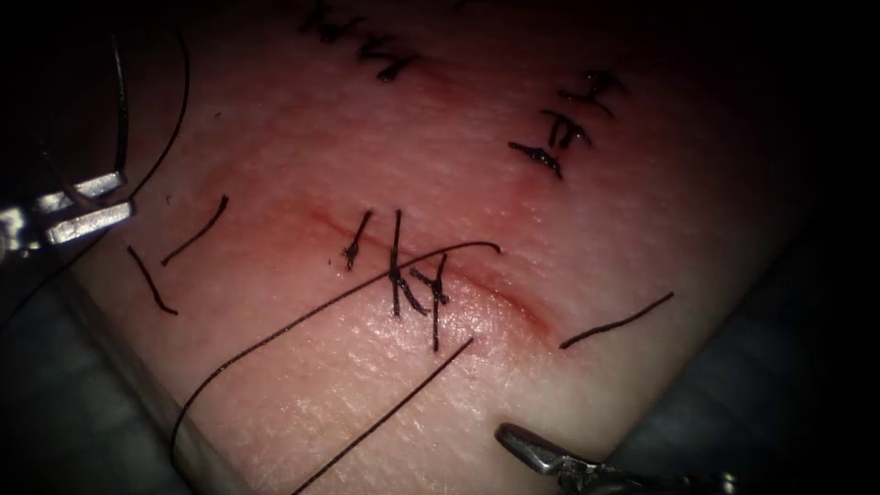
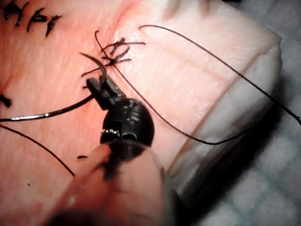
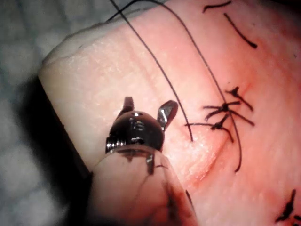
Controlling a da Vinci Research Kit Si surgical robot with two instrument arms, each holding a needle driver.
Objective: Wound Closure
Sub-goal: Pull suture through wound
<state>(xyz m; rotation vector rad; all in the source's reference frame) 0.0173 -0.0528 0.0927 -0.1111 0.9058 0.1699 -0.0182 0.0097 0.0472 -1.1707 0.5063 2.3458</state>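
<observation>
Currently, an itemised entry, places by the endoscope clock.

1. Left tool (image 1: 124, 195): sitting at nine o'clock, left of the cut. Its jaws are pinching the curved needle (image 2: 96, 66). A short arc is sticking out past them, and I cannot tell how far along the curve I am gripping. The needle is hanging clear of the tissue (image 1: 302, 119), not in it.
2. Right tool (image 3: 149, 103): waiting at five o'clock, jaws spread, holding nothing.
3. Cut (image 1: 513, 302): running from centre toward four o'clock, with stitches (image 1: 396, 270) crossing its middle.
4. Thread (image 1: 275, 335): lying slack in a long loop from the stitches toward seven o'clock; a second strand (image 1: 385, 417) is running beside it.
5. Cut ends of thread (image 1: 194, 231): lying loose at nine o'clock and at three o'clock.

Hazards, as I am judging them:
- The slack loop is draping over the knots, so a pull may be snagging it there.
- My spread right jaws are close to the second strand and may be catching it.
- A light pinch may be letting the needle swivel.
</observation>
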